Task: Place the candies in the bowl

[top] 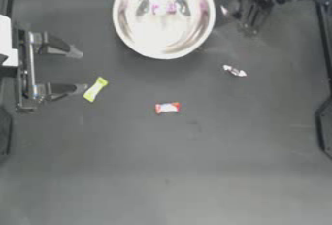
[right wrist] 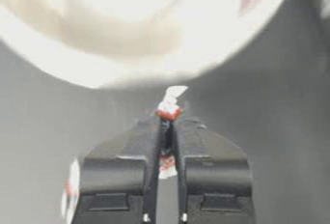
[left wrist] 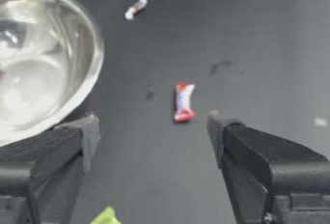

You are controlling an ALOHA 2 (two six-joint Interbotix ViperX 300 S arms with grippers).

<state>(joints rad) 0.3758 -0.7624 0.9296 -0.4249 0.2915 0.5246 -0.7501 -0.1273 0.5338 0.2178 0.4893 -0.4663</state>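
The shiny metal bowl [top: 133, 37] stands at the table's far edge, with a pink-purple candy [top: 165, 9] inside it. My right gripper [top: 235, 11] hovers just right of the bowl's rim. In the right wrist view it [right wrist: 169, 121] is shut on a tiny whitish-red candy [right wrist: 170, 103], and the bowl [right wrist: 129, 49] is straight ahead. A yellow-green candy [top: 94, 89], a red-and-white candy [top: 167, 107] and another tiny whitish-red candy [top: 234, 71] lie on the table. My left gripper [top: 79, 70] rests open at the left edge, one finger beside the yellow-green candy. The left wrist view shows the red-and-white candy [left wrist: 183, 102] ahead.
The left arm's base [top: 9, 59] sits at the left edge of the table. A dark mount [top: 325, 127] shows at the right edge. The left wrist view has the bowl [left wrist: 90, 73] close beside one finger and the tiny candy [left wrist: 136, 7] farther off.
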